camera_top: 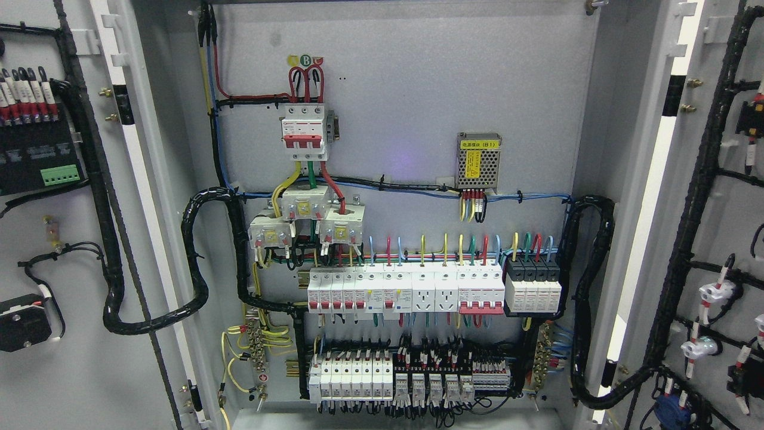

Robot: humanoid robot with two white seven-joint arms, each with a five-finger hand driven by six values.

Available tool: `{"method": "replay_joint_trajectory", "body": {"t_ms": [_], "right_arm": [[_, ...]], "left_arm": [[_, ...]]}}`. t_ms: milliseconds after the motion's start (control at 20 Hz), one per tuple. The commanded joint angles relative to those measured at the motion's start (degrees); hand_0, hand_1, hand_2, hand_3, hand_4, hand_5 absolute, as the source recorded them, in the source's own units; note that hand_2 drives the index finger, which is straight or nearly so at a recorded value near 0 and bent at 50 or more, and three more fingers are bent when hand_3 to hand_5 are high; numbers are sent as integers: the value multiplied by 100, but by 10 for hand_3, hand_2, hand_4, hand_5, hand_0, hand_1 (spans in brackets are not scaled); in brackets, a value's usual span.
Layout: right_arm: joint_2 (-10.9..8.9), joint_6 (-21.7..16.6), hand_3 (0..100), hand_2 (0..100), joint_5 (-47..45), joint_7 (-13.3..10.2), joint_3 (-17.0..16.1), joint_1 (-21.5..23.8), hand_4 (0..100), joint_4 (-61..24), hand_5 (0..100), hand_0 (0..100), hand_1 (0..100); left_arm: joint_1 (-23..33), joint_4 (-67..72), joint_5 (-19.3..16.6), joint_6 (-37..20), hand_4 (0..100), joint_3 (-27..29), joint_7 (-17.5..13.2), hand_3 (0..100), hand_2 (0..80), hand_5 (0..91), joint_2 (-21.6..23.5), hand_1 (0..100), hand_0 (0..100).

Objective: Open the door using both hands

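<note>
An electrical cabinet stands with both doors swung wide. The left door shows its inner face at the picture's left, with black cable bundles and a green terminal block. The right door shows its inner face at the right, also wired. Between them the grey back panel is exposed, with a red-handled main breaker, rows of white breakers and a lower row of relays. Neither of my hands nor arms appears in the head view.
A small metal power supply with a yellow label sits upper right on the panel. Thick black cable looms run from the panel to each door. The cabinet floor edge shows at the bottom.
</note>
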Motion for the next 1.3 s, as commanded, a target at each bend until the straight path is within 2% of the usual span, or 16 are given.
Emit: {"method": "replay_joint_trajectory", "body": {"t_ms": [0, 351, 501, 751, 952, 1252], "right_arm": [[-45, -51, 0, 0, -2, 12, 114, -26, 0, -143, 0, 107, 0], [-54, -59, 0, 0, -2, 21, 273, -26, 0, -258, 0, 107, 0], [-54, -77, 0, 0, -2, 21, 290, -35, 0, -302, 0, 107, 0], [-54, -130, 0, 0, 15, 39, 528, -44, 0, -328, 0, 107, 0], [-54, -130, 0, 0, 41, 232, 668, -35, 0, -337, 0, 107, 0], [-54, -138, 0, 0, 59, 250, 1168, 27, 0, -337, 0, 106, 0]], "left_arm": [[-74, 15, 9, -1580, 31, -29, -5, 0, 0, 0, 14, 0, 0], [75, -669, 1, -1633, 31, -204, -5, 0, 0, 0, 14, 0, 0], [286, -1012, 1, -1624, 30, -257, 4, 0, 0, 0, 14, 0, 0], [611, -1522, 1, -1642, 31, -406, 4, 0, 0, 0, -12, 0, 0], [892, -1865, -8, -1651, 31, -661, 4, 0, 0, 0, -4, 0, 0], [1183, -2383, -52, -1651, 30, -1091, 13, 0, 0, 0, -4, 0, 0]]}}
